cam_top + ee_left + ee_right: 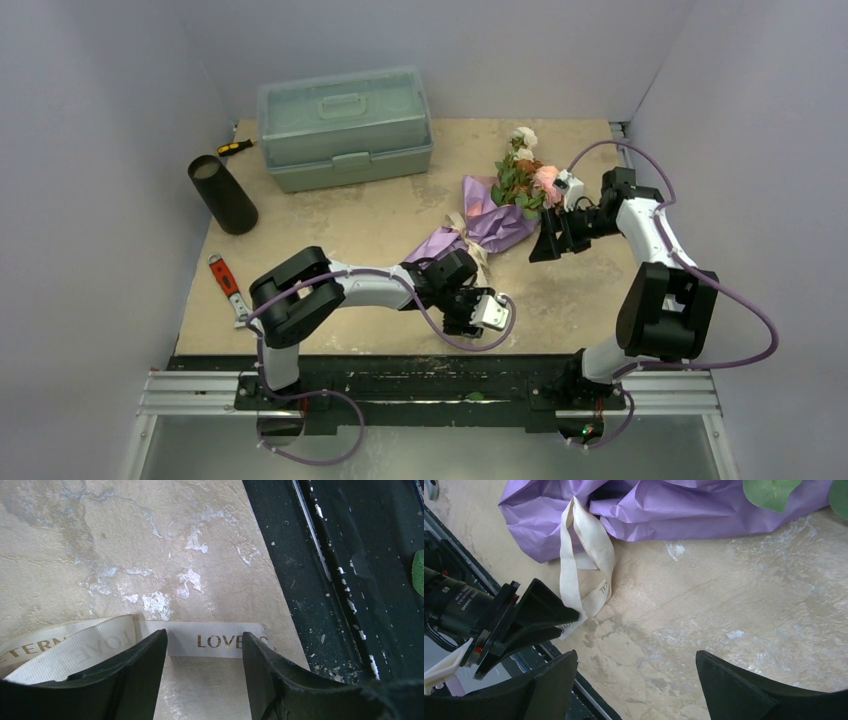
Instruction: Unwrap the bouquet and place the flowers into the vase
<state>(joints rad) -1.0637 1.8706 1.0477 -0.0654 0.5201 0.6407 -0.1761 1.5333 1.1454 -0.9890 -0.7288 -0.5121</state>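
Note:
The bouquet (492, 218) lies mid-table in crinkled purple paper (664, 505), its flowers (527, 170) pointing to the far right. Its beige ribbon (594, 545) trails toward the near edge. My left gripper (204, 636) is low over the table by the front edge. Its jaws stand apart, and the ribbon's end (215, 641), printed "LOVE", lies flat across between the tips. My right gripper (636, 655) is wide open over bare table beside the paper, with nothing between its fingers. The black vase (222, 193) stands upright at the far left.
A pale green toolbox (345, 125) sits at the back, with a small screwdriver (235, 147) to its left. A red-handled wrench (228, 285) lies near the left arm. The dark front rail (340, 580) runs just nearer than my left gripper. Grey walls enclose the table.

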